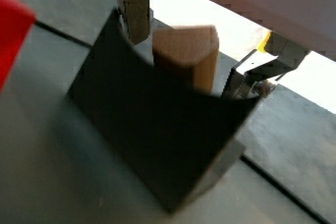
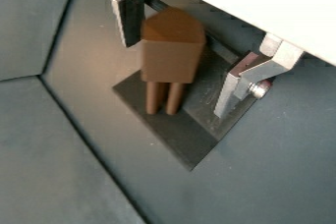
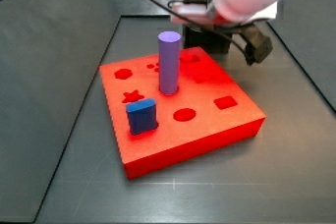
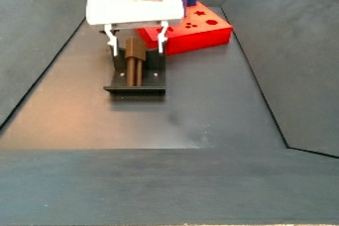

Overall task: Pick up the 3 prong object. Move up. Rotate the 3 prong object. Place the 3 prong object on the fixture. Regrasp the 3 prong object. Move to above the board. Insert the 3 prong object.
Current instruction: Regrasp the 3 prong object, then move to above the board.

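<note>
Wrist views both show the gripper [image 2: 195, 56] low over the fixture [image 1: 157, 120], silver fingers [image 2: 241, 83] spread to either side of the 3 prong object [image 2: 170, 56]. Gaps show between the pads and the brown piece on both sides; fingers open, not gripping it. In a wrist view the piece [image 1: 187, 56] stands against the fixture's dark upright wall, tan top face lit. In a wrist view its prongs [image 2: 164, 95] reach down onto the fixture's base plate [image 2: 171, 125]; two prongs visible, a third cannot be made out.

Side view: gripper [image 4: 134, 40] hangs over the fixture [image 4: 137, 79], which sits on the dark floor just beside the board [image 4: 199, 26]. The piece [image 4: 133, 64] appears as a brown bar standing upright on the fixture, between the finger plates.

Side view: board [image 3: 197, 125] in the foreground, red, with cut-out holes. Purple cylinder [image 3: 170, 63] stands upright in one hole; blue block [image 3: 141, 117] sits in another near the front. Gripper body [image 3: 237, 12] is behind the board's far edge; fingers and piece hidden there.
</note>
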Robot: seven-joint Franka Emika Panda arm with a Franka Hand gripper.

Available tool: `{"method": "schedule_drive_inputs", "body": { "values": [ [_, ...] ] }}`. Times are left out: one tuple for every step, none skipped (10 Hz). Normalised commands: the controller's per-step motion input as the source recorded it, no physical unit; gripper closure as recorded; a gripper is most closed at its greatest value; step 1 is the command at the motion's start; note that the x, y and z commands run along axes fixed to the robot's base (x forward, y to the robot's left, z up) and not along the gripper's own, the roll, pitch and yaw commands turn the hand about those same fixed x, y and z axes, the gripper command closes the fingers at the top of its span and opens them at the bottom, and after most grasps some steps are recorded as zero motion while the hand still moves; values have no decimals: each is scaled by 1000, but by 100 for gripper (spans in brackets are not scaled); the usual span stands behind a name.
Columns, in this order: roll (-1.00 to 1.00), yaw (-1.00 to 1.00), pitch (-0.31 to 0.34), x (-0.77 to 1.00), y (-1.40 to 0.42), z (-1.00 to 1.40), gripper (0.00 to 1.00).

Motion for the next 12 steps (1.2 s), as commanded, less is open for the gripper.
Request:
{"method": "schedule_drive_inputs", "body": {
  "values": [
    [56, 21, 22, 64, 0, -218, 0],
    [0, 0, 0, 0, 0, 0, 100],
    [-75, 58, -222, 237, 5, 1000, 100],
    [-74, 42, -211, 231, 5, 1000, 100],
    [-69, -18, -170, 211, 3, 1000, 100],
    [-64, -81, -115, 196, 5, 1000, 100],
    [-62, -101, -88, 189, 5, 1000, 100],
    [-63, -121, -28, 172, 5, 1000, 100],
    [-64, -119, 13, 159, 5, 1000, 100],
    [-66, -100, 67, 141, 4, 1000, 100],
    [-65, -85, 92, 133, 4, 1000, 100],
    [-63, -49, 138, 116, 3, 1000, 100]
  ]
}}
